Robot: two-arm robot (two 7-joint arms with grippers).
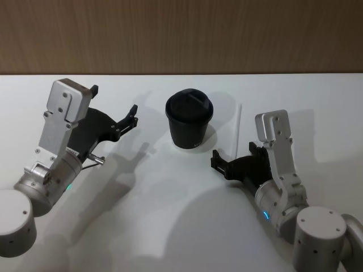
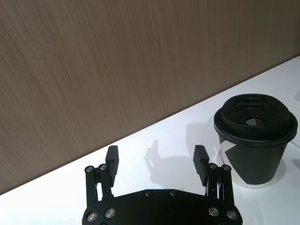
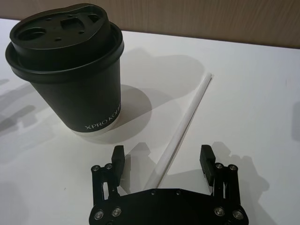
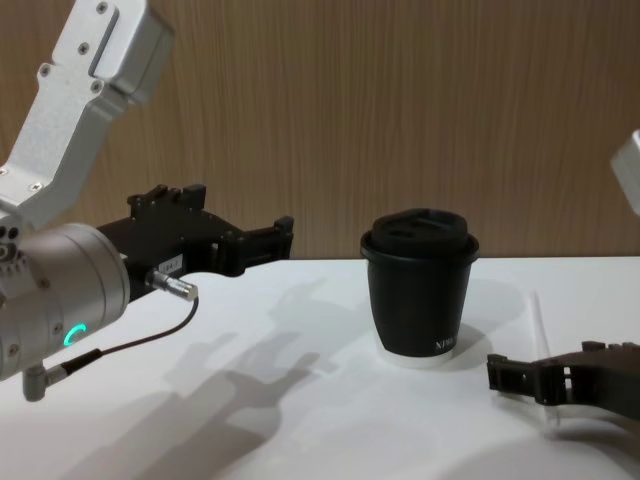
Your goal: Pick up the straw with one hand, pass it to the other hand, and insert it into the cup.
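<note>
The white straw (image 1: 238,126) lies flat on the table to the right of the cup (image 1: 189,119), a black paper cup with a domed lid. My right gripper (image 1: 233,152) is low over the straw's near end and open. In the right wrist view the straw (image 3: 187,117) runs between the two fingers of this gripper (image 3: 162,157), with a gap on each side. My left gripper (image 1: 114,101), with a silver plug and cable, hovers open to the left of the cup and holds nothing. The left wrist view has that gripper (image 2: 156,157) spread wide, the cup (image 2: 255,140) off to one side.
The white table (image 1: 170,226) ends at a brown wood-grain wall (image 1: 181,34) just behind the cup. From the chest, the cup (image 4: 420,285) stands between the raised left gripper (image 4: 275,238) and the low right gripper (image 4: 545,365).
</note>
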